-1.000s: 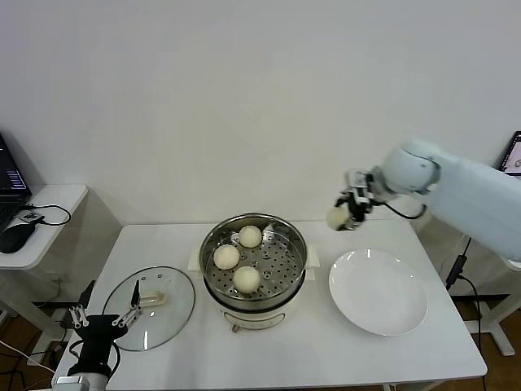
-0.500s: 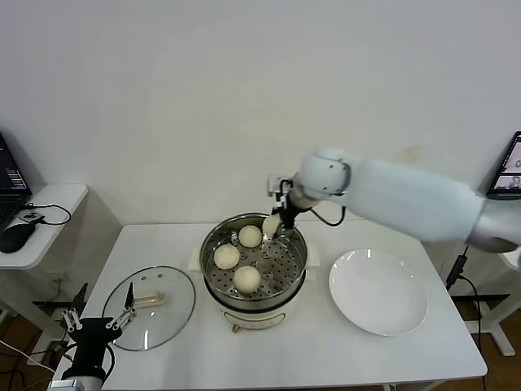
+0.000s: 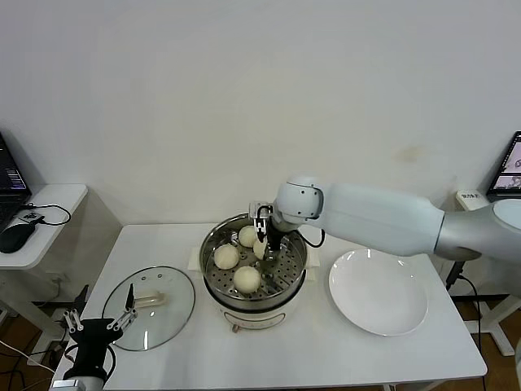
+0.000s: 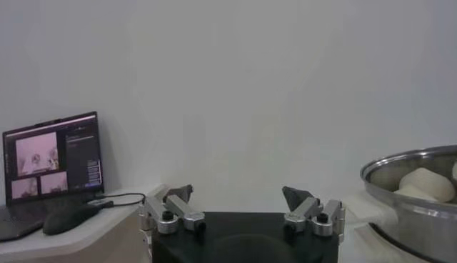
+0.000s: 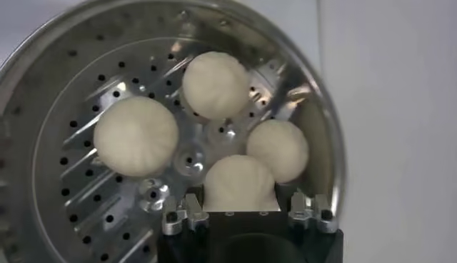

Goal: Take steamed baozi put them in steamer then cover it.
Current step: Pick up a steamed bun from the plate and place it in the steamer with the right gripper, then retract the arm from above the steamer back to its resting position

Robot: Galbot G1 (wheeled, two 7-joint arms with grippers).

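The steamer [image 3: 285, 273] stands mid-table, with three steamed baozi [image 3: 226, 257] lying on its perforated tray [image 5: 68, 189]. My right gripper [image 3: 265, 237] reaches down inside the pot, near its far side. It is shut on a fourth baozi [image 5: 240, 182], which is low over the tray and pressed close to one other. The cover [image 3: 167, 316], a glass lid with a white handle, lies flat on the table left of the steamer. My left gripper [image 3: 98, 324] waits open and empty at the table's front left corner, next to the lid.
A white plate [image 3: 378, 293] with nothing on it lies right of the steamer. A side table with a laptop [image 4: 51, 161] and a mouse [image 3: 16, 236] stands to the left. A second screen [image 3: 509, 163] shows at the far right edge.
My right arm swung left from above the plate's far side, carrying the baozi, and lowered it into the steamer. The left gripper sank slightly and stayed open.
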